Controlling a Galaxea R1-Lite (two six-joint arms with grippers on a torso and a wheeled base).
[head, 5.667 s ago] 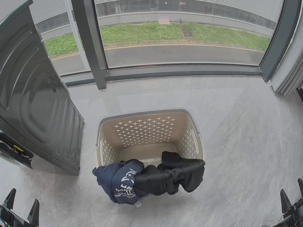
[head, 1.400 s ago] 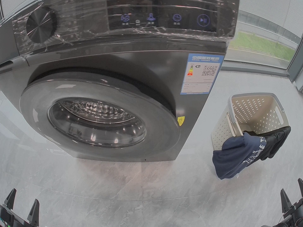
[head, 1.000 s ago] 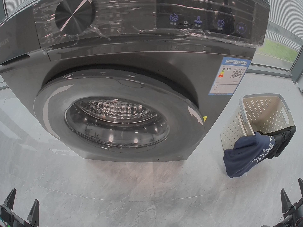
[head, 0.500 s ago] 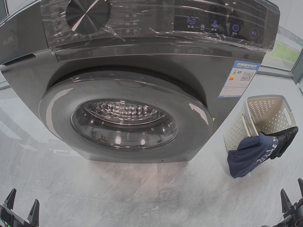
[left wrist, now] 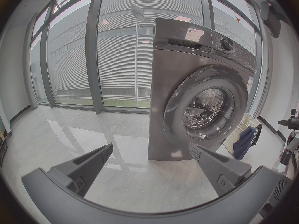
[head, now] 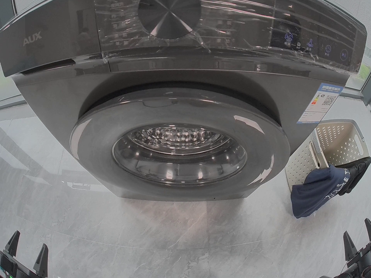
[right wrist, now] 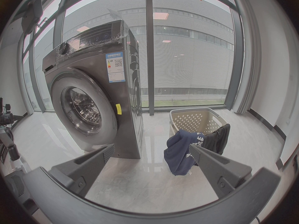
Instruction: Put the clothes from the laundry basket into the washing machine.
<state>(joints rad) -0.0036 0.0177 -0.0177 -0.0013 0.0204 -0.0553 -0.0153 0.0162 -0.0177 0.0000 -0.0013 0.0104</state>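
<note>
Grey washing machine door (head: 179,151) is noted shut beyond left gripper (left wrist: 150,147) and right gripper (right wrist: 151,147), both spread and empty; opening it is judged next.

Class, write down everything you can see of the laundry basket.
The laundry basket is a beige plastic tub with a grey rim, star-shaped holes in its walls and slot handles. It stands upright on the floor beside the washing machine, not touching it. A navy garment and a black garment hang over its near rim.
</note>
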